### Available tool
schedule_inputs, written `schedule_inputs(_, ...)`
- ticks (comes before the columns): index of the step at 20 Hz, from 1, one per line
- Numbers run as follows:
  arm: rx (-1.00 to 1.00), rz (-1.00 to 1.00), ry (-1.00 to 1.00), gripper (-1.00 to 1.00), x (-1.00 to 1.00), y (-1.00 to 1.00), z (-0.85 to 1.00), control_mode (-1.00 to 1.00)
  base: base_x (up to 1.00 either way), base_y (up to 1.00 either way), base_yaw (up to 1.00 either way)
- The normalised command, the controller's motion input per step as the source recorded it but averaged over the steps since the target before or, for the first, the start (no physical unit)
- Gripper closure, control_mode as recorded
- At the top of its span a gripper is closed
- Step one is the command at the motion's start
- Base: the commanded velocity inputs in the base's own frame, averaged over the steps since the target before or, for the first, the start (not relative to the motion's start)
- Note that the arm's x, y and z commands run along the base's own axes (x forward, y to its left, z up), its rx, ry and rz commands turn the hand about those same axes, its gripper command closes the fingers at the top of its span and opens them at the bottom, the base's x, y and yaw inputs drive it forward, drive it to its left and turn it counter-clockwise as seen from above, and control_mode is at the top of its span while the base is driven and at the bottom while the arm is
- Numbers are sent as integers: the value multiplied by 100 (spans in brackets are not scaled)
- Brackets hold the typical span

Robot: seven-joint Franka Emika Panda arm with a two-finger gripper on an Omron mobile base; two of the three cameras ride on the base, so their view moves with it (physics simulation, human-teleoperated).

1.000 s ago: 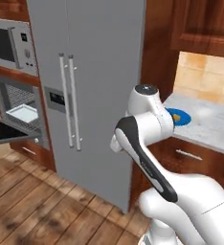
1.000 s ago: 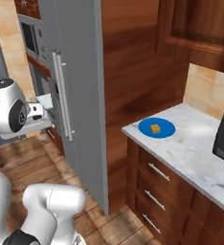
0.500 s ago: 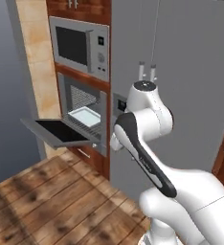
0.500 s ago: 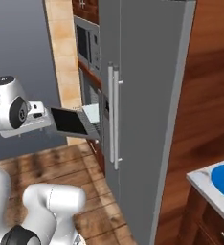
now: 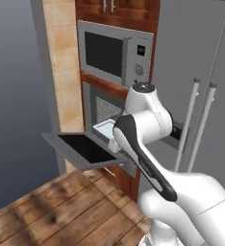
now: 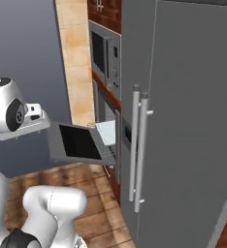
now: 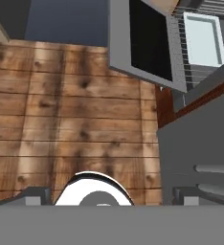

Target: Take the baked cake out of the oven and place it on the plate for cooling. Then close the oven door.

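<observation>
Grey oven door (image 5: pixel 83 149) hangs fully dropped, flat and level, in front of the oven (image 5: pixel 105 120) cavity; I take this door as my landmark. Just behind its hinge edge, on the wire rack (image 7: pixel 190 57), sits a pale rectangular pan (image 7: pixel 203 32), which is empty; there is no cake in it, only its bare bottom. Above the door is the microwave (image 5: pixel 117 53); to the right of it, the tall grey fridge (image 6: pixel 183 121) with paired bar handles. Below the door, wooden floor (image 7: pixel 71 115). My pincer (image 7: pixel 104 198) is released, tips spread wide at the bottom of the hand view, holding nothing, and sits well short of the door, looking down past its outer edge. Handling judgement: pan is stiff, probably light to moderate, smooth-walled, so slippery under a shallow pinch. Best hold is the near rim wall, one finger inside and one outside, then a level draw out over the door. Plate not located from here.
</observation>
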Motion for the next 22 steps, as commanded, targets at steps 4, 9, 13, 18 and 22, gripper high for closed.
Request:
schedule_inputs(4,0,0,0,-100,0,0,0,100,80,19,-2)
schedule_inputs(9,0,0,0,-100,0,0,0,100,65,8,-10)
schedule_inputs(13,0,0,0,-100,0,0,0,100,58,0,-16)
schedule_inputs(18,0,0,0,-100,0,0,0,100,68,0,-18)
schedule_inputs(22,0,0,0,-100,0,0,0,100,43,-16,-18)
